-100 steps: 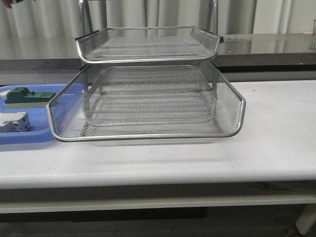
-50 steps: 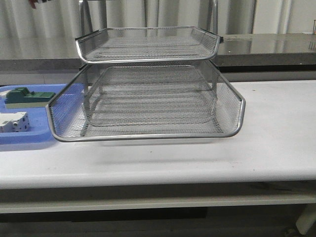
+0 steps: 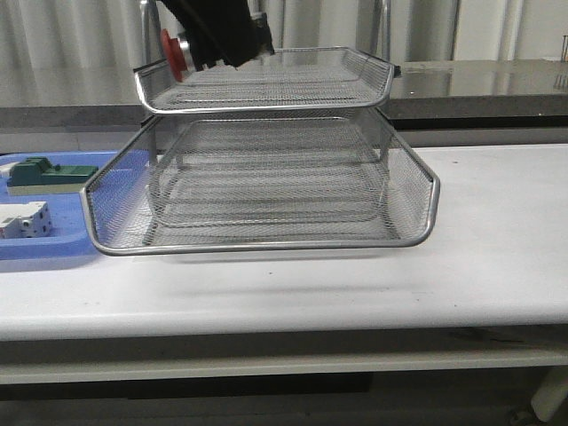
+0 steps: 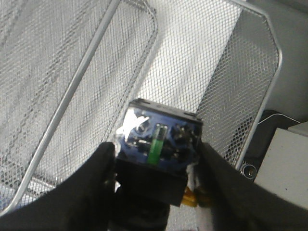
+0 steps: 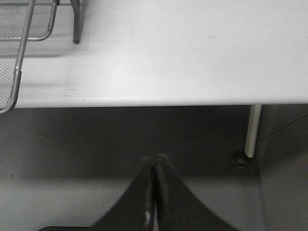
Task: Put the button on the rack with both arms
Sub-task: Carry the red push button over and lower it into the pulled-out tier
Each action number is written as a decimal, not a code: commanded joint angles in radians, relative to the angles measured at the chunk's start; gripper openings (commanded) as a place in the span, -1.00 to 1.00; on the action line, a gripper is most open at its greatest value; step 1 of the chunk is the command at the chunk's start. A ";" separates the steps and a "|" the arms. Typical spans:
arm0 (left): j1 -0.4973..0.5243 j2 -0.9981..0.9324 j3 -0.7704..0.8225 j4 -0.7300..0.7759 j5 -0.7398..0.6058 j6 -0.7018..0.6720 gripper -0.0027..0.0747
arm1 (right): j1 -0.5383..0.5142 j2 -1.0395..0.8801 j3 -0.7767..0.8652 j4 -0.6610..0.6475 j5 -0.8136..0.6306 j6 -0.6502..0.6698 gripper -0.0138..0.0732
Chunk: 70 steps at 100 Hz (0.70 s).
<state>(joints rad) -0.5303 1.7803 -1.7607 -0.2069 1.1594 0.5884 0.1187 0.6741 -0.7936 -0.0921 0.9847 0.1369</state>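
The silver wire-mesh rack [image 3: 266, 177] stands mid-table with its lower tray jutting forward. My left gripper [image 3: 209, 44] hangs over the lower tray's left part, shut on the button: its red cap [image 3: 169, 51] points left in the front view. In the left wrist view the button's blue rear block [image 4: 159, 139] sits between my black fingers [image 4: 91, 178], above the mesh trays [image 4: 202, 57]. My right gripper [image 5: 156, 161] is shut and empty, off the table's front edge, above the floor; it does not show in the front view.
A flat blue tray [image 3: 44, 244] at the table's left holds a green-and-beige block [image 3: 44, 175] and a white block [image 3: 22, 219]. A grey counter [image 3: 479, 84] runs behind the rack. The table's front edge [image 5: 159, 101] and a table leg [image 5: 251, 130] show in the right wrist view.
My left gripper, holding the button, has come into the front view from the top left and now sits over the lower tray. The rack and blue tray have not moved.
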 commanded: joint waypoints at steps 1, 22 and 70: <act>-0.018 -0.035 -0.021 -0.023 -0.075 0.001 -0.92 | -0.004 0.000 -0.032 -0.015 -0.058 -0.001 -0.84; -0.022 0.046 -0.021 -0.023 -0.077 0.001 -0.92 | -0.004 0.000 -0.032 -0.015 -0.058 -0.001 -0.84; -0.022 0.152 -0.021 -0.055 -0.092 0.018 -0.84 | -0.004 0.000 -0.032 -0.015 -0.058 -0.001 -0.84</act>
<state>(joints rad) -0.5476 1.9869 -1.7519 -0.2142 1.0996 0.5931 0.1187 0.6741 -0.7936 -0.0921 0.9847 0.1369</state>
